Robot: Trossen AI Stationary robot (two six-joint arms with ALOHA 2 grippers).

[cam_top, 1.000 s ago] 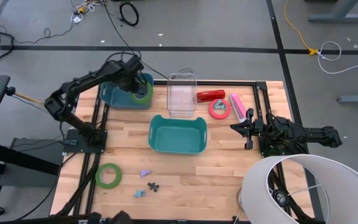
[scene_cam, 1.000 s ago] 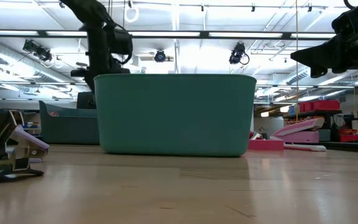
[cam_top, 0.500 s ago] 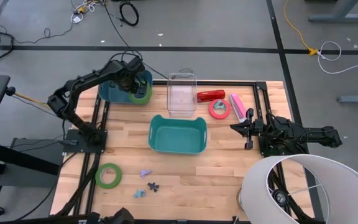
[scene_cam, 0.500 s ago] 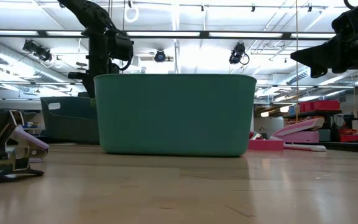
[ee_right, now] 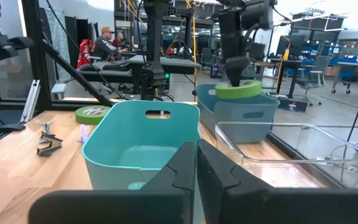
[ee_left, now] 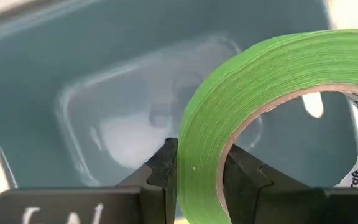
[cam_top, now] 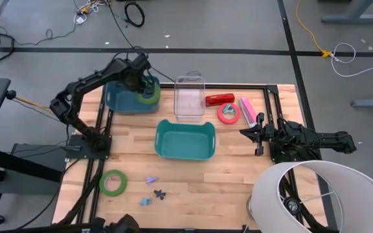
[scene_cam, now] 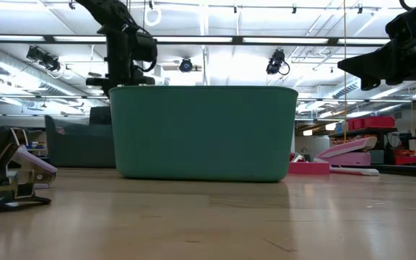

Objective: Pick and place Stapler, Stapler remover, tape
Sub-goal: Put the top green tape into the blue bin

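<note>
My left gripper (cam_top: 146, 90) hangs over the dark blue bin (cam_top: 125, 100) at the table's far left, shut on a green tape roll (cam_top: 149, 96). A second green tape roll (cam_top: 113, 182) lies flat near the front left. The pinkish-red tape roll (cam_top: 228, 113) lies at the far right, between a red stapler (cam_top: 220, 99) and a pink stapler (cam_top: 248, 110). Small staple removers (cam_top: 153, 191) lie near the front edge. My right gripper (cam_top: 245, 133) waits shut at the table's right side, holding nothing. My left gripper pinches the wall of the green ring (ee_left: 201, 158), one finger (ee_left: 244, 177) in the open centre and the other finger (ee_left: 163, 165) outside. The fingers come from above, slanting down. The roll (ee_right: 241, 89) hangs about level, clear above the blue bin.
A clear bin (cam_top: 190, 97) stands at the far middle and a teal bin (cam_top: 184, 139) in the table's centre. A white lampshade (cam_top: 316, 197) overhangs the front right corner. Bare wood lies between the teal bin and the front edge.
My left gripper dipped a little with the green tape over the blue bin and has come up again, still shut on the roll. The blue bin shifted briefly and stands as it did before.
</note>
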